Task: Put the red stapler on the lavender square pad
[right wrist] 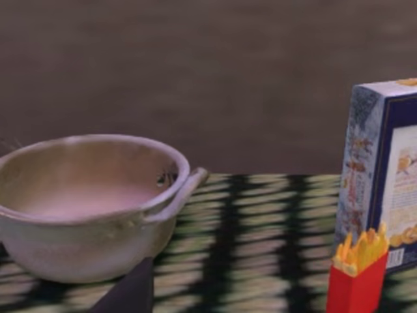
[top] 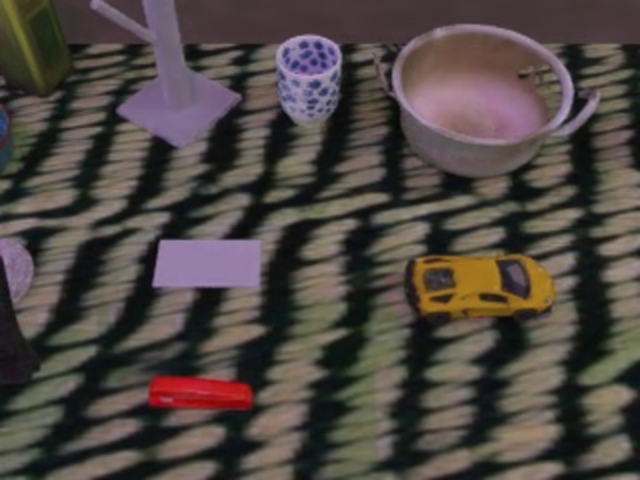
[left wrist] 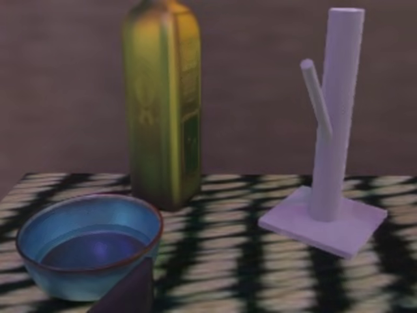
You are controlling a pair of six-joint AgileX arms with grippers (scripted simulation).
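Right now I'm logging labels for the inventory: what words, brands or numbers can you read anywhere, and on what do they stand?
No text here can be read.
Green bottle: a label strip on its side, print too blurred to read.
Blue box: printed panels and pictures, wording too small to read.
Red stapler, lavender pad, yellow toy car, dotted cup, pot: no visible writing.

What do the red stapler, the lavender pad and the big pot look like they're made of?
Red stapler: glossy, probably plastic or painted metal, with a bright sheen along its top. Lavender square pad: thin matte sheet, perhaps paper or foam, no highlights. Pot: dull, pale metal, judging by its thin rim and riveted handles.
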